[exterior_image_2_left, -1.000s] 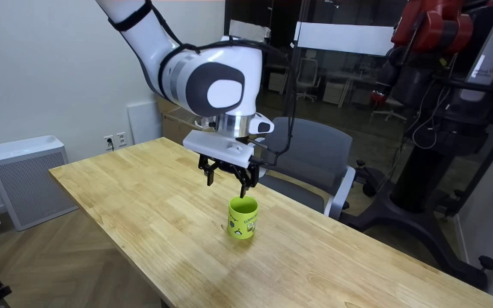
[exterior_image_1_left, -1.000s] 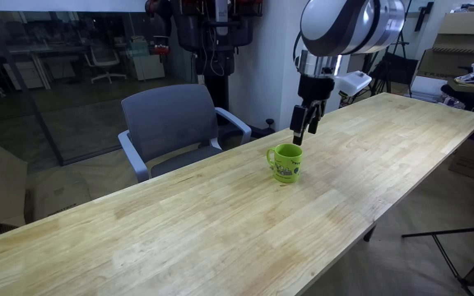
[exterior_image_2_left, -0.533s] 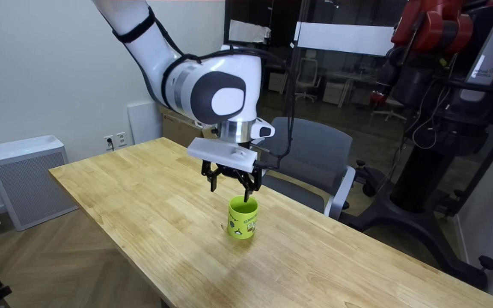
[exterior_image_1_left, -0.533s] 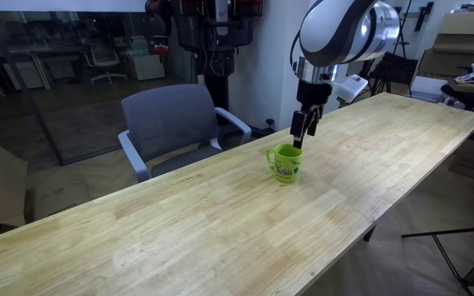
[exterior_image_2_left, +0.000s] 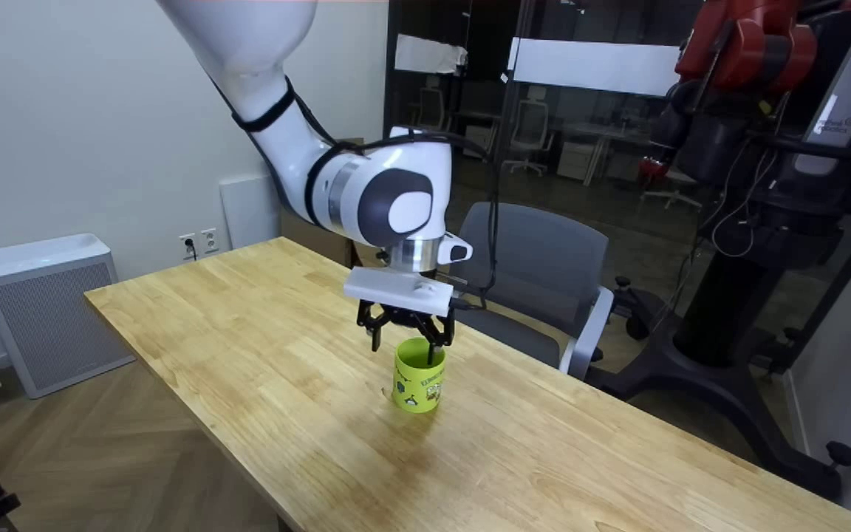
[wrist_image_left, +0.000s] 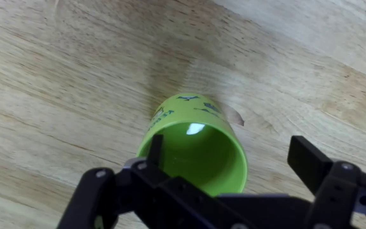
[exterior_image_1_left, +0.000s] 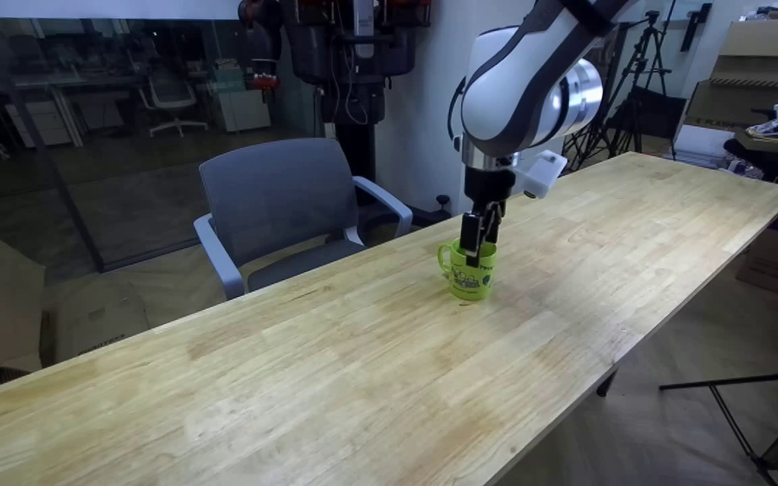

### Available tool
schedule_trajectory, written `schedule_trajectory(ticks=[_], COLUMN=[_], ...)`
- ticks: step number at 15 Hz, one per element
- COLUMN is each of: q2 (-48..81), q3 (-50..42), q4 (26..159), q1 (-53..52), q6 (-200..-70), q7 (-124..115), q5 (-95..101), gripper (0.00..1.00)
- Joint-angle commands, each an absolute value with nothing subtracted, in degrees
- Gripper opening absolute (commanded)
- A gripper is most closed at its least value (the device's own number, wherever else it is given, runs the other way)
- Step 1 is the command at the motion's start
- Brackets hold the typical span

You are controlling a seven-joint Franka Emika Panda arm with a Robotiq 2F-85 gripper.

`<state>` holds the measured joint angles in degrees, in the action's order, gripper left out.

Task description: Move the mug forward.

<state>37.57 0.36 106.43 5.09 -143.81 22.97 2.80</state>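
Lime-green printed mug (exterior_image_2_left: 417,391) is standing upright on tabletop (exterior_image_1_left: 362,378), between long edges, well in from corners. End effector (exterior_image_2_left: 403,355) is straddling mug's rim, fingers (wrist_image_left: 308,163) spread apart: one at mouth, other outside. Office chair (exterior_image_1_left: 281,196) is standing beside long edge.

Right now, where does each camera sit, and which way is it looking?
In an exterior view: high up, across the table from the chair, looking down at the mug; arm and open gripper show.
In an exterior view: also high opposite the chair, but angled toward cardboard boxes beyond the table's end; arm and gripper show.
Wrist view: on the arm's end, looking down into the mug; gripper fingers show.
Both exterior views share the chair, table and mug.
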Motion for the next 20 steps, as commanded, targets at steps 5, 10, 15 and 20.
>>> schedule_trajectory(ticks=[5,10,15,20], q2=[44.98,47.11,47.13,46.81], q3=[1.88,2.54,2.7,2.83], q4=[94.31,91.22,90.97,91.29], q1=[4.42,4.54,4.47,4.69], q6=[-137.36,-135.63,-135.79,-135.69], q7=[22.57,22.43,22.11,22.09], q5=[5.71,5.16,5.06,4.76], gripper=[1.0,0.6,0.25,0.0])
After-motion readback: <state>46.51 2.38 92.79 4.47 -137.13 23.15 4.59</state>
